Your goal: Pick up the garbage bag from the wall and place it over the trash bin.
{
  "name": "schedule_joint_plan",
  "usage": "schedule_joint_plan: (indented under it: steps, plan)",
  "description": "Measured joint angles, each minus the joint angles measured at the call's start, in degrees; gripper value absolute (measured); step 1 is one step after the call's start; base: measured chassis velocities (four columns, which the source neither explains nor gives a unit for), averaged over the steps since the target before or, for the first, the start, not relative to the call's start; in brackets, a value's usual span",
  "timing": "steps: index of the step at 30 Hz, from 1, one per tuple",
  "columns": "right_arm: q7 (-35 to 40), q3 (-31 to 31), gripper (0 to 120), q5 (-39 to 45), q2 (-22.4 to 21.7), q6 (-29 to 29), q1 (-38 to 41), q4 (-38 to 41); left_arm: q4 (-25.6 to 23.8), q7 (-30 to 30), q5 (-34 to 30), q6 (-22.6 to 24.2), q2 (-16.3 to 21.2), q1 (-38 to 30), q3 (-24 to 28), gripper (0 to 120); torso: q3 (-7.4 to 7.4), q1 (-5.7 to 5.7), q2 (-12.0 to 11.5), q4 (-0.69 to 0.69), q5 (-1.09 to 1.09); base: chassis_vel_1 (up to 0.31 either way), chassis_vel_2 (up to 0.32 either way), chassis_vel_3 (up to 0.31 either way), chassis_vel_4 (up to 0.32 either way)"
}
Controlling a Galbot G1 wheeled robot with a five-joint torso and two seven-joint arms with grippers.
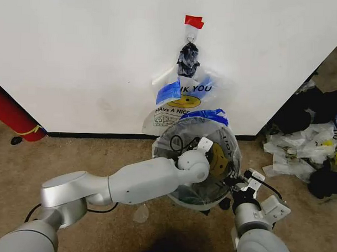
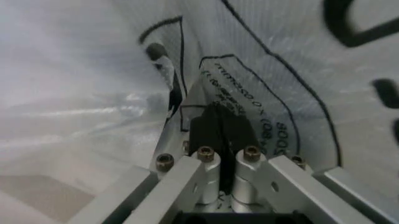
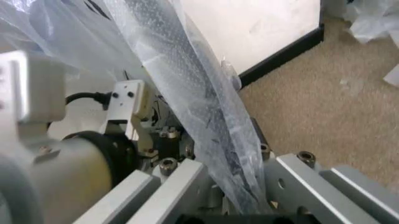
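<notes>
The garbage bag (image 1: 187, 99), thin white film with a yellow smiley and blue tape patches, hangs by its top from a hook on the wall (image 1: 77, 56), just under a black knotted wad (image 1: 188, 57). Another bag like it is spread over the mouth of the trash bin (image 1: 210, 200), which stands on the carpet against the wall. My left gripper (image 1: 201, 149) reaches over the bin and is shut on printed bag film (image 2: 268, 93), its black pads (image 2: 209, 133) pressed together. At the bin's right rim, my right gripper (image 1: 233, 182) is shut on a taut strip of the bag (image 3: 206, 121) on the bin.
A red cylinder (image 1: 11, 118) leans at the left by the black baseboard (image 1: 101, 136). A heap of white bags and dark items (image 1: 308, 156) lies on the carpet at the right. Red tape (image 1: 194, 20) marks the hook.
</notes>
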Motion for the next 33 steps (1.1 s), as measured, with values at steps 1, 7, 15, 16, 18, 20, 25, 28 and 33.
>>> schedule_joint_plan:
  steps: [1,7,15,16,18,20,25,28,33]
  plan:
    - [-0.26,-0.17,0,-0.44,0.02,0.16,-0.14,0.0,0.87,-0.02,-1.0,0.36,-0.39,-0.45,0.03,0,0.0,0.0,0.0,0.0,0.01,0.0,0.0,0.0,0.0]
    - [-1.39,-1.26,0,-1.95,0.05,0.85,-0.55,-0.04,4.2,0.6,-4.9,-0.89,-3.05,-0.8,-0.56,0,0.0,0.0,0.0,0.01,0.01,0.0,0.0,0.0,0.0]
    - [-1.4,-1.39,0,-0.67,-0.44,0.85,-0.58,-0.19,5.17,1.43,-8.01,-2.04,-4.67,0.0,-0.84,0,0.0,0.0,0.0,0.0,0.0,0.0,0.0,0.0,0.0]
    - [-1.4,-1.44,0,-0.66,-0.43,0.85,-0.56,-0.27,5.21,1.32,-8.15,-1.75,-4.62,0.08,-0.83,0,0.0,0.0,0.0,0.0,0.0,0.0,0.0,0.0,0.0]
    - [-1.4,-1.44,0,-0.65,-0.42,0.85,-0.45,-0.44,5.14,1.2,-8.2,-1.55,-4.41,0.19,-0.81,0,0.0,0.0,0.0,0.0,0.0,0.0,0.0,0.0,0.0]
    - [-1.36,-1.34,0,-0.61,-0.46,0.87,-0.15,-0.86,3.84,0.86,-8.26,-1.24,-3.49,0.33,-0.78,0,0.0,0.0,0.0,0.02,0.0,0.0,0.0,0.0,0.0]
    - [-0.86,-1.07,0,-0.3,-0.52,1.03,0.76,-2.14,-3.47,-0.47,-10.21,-0.53,0.59,-0.5,-0.26,0,0.0,0.0,0.0,0.02,-0.01,0.0,0.0,0.0,0.0]
    - [-0.67,-1.07,0,-0.27,-0.17,1.04,1.19,-2.73,-6.67,-1.11,-11.55,-0.07,2.2,-1.34,0.57,0,0.0,0.0,0.0,0.02,0.0,0.0,0.0,0.0,0.0]
    - [-0.33,-1.42,0,0.39,0.65,1.05,1.51,-2.81,-10.59,-3.0,-16.24,2.68,2.63,-2.01,2.19,0,0.0,0.0,0.0,0.01,0.0,0.0,0.0,0.0,0.0]
